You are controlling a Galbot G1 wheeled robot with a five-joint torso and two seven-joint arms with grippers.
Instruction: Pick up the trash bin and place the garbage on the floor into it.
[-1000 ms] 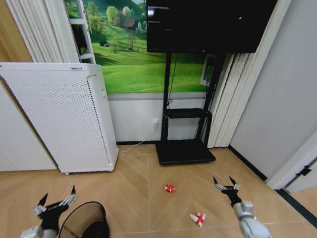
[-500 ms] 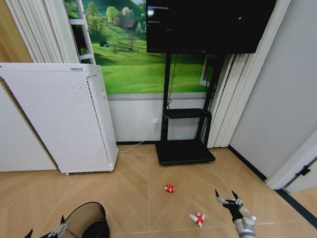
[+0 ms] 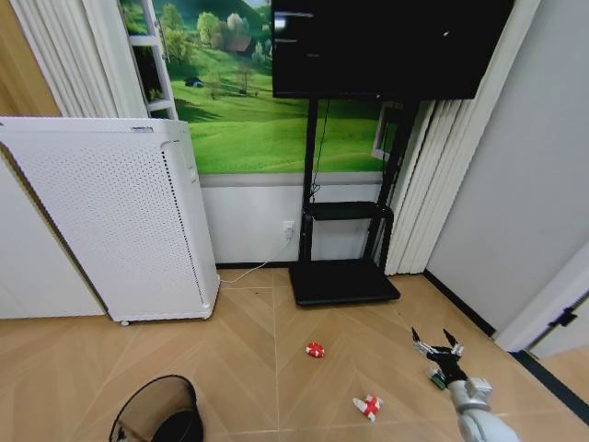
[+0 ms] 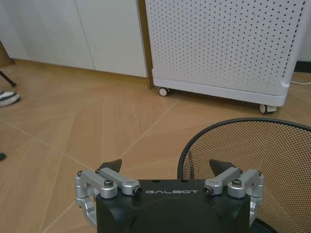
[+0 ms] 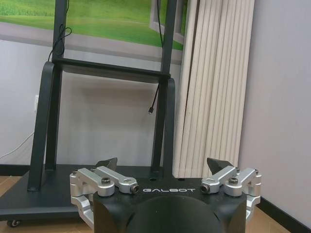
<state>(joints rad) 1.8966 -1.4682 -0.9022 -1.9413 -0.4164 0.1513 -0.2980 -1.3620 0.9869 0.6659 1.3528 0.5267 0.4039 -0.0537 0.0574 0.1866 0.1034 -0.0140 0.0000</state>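
On the wood floor (image 3: 248, 368) against the wall: white perforated appliance (image 3: 110, 221) on casters, far left, biggest thing in the room. Next to it, a black TV stand (image 3: 345, 276) with the screen (image 3: 386, 46) above, green landscape mural (image 3: 239, 101) behind, white vertical blinds (image 3: 433, 184) to the right of the stand.

The trash bin (image 3: 158, 412), black wire mesh, sits upright on the floor at the bottom left of the head view, in front of the appliance and apart from it. In the left wrist view its rim (image 4: 243, 145) is right ahead of the gripper's right-hand finger, mesh wall close by; can't tell if there's contact.

Left gripper (image 4: 170, 170): jaws spread wide, nothing between them, low over the floor beside the bin, pointing toward the appliance.

Right gripper (image 3: 438, 345): low on the right side of the head view, jaws spread wide, holding nothing. Right wrist view has it (image 5: 163, 167) facing the TV stand base and the blinds.

Garbage: red-and-white wrapper wad (image 3: 368, 406) on the floor, between bin and right gripper, nearer the gripper. Little red lump (image 3: 315, 350) is further toward the stand, well apart from the bin. Small green-labelled item (image 3: 436, 375) lies on the floor just under the right gripper, mostly hidden by it.
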